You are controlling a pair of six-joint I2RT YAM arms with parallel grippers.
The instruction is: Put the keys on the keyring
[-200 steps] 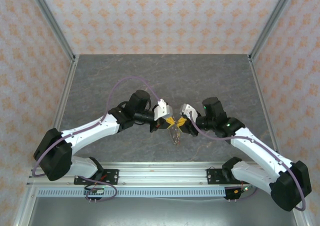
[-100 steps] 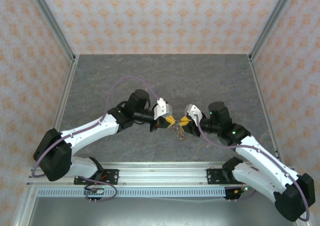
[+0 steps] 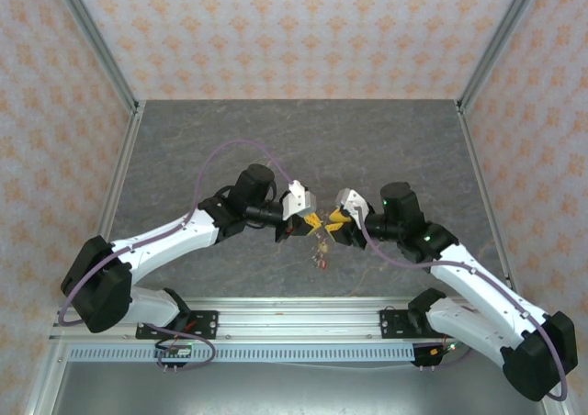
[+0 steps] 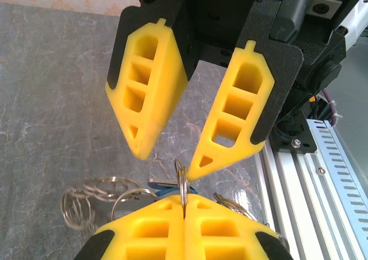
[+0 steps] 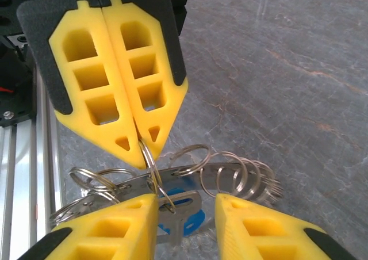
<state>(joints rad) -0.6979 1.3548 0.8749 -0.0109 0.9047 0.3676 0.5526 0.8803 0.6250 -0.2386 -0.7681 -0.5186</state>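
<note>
Left hand (image 4: 184, 209) pinches the keyring (image 4: 180, 179); right hand (image 5: 186, 205) gapes beside it.

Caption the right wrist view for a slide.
Left gripper shut on a ring; right gripper open, blue key showing between its fingers.
</note>
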